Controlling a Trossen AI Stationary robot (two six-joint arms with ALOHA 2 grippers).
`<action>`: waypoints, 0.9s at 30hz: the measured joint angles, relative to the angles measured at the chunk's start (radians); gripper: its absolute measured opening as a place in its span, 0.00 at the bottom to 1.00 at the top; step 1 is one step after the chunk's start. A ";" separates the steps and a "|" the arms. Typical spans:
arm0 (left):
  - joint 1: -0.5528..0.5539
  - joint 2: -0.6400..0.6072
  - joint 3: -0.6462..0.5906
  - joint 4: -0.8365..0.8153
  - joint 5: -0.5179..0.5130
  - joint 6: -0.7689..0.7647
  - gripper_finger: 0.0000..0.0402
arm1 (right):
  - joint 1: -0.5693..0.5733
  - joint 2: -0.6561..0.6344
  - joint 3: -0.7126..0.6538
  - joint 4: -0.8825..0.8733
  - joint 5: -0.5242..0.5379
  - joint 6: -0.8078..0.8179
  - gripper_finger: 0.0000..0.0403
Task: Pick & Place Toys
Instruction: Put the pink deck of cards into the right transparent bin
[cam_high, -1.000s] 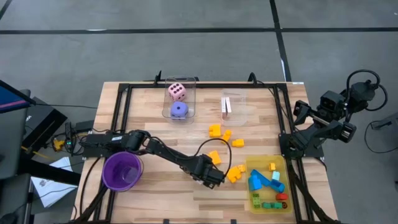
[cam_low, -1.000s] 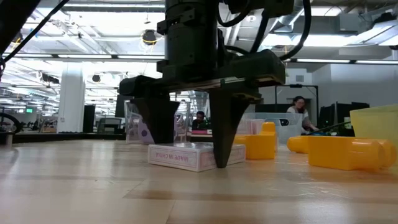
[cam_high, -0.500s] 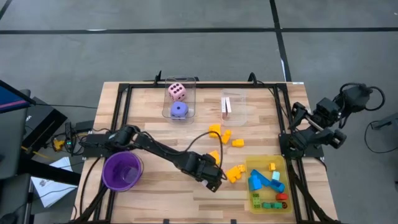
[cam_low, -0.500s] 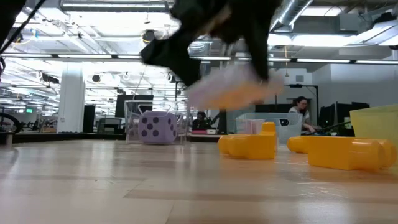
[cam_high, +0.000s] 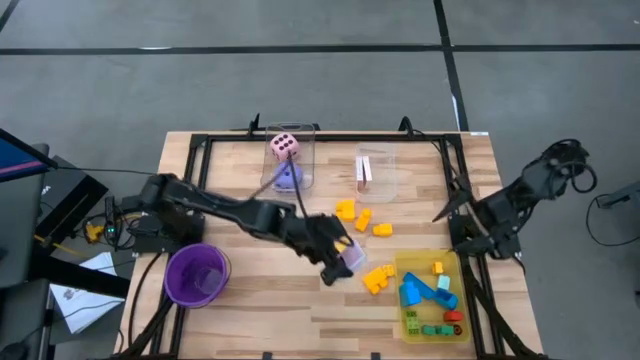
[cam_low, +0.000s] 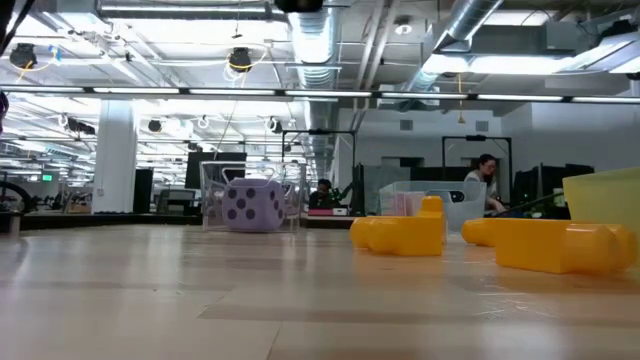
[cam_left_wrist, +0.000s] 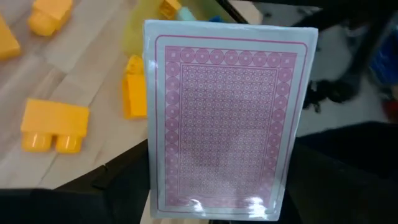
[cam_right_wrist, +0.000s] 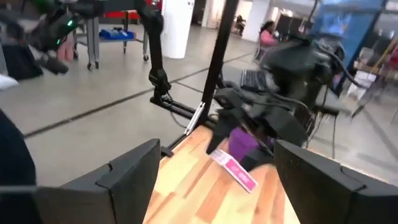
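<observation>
Fingers of our left gripper (cam_high: 343, 258) clamp the pink-white card deck (cam_left_wrist: 227, 118) above the desk (cam_high: 250, 310), toward four o'clock. It looks light, stiff and slick, best pinched across its long edges. Our right gripper (cam_right_wrist: 214, 180) waits open at three o'clock.

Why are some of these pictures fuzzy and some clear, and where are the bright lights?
The right wrist view is smeared, so the left gripper and its pink card pack look streaky; the left wrist view shows the card pack sharp but the yellow blocks behind it soft; the low view has bright ceiling lights glaring; the high view is evenly lit.
</observation>
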 joint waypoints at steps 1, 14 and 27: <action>0.014 -0.020 -0.008 -0.010 0.031 0.021 0.76 | -0.003 0.023 0.002 0.024 0.000 -0.028 0.76; 0.210 -0.216 -0.051 -0.006 0.403 0.274 0.76 | -0.310 0.482 0.284 0.094 -0.167 -0.110 0.76; 0.187 -0.267 -0.050 -0.013 0.561 0.345 0.76 | -0.399 0.776 0.549 0.095 -0.268 -0.141 0.76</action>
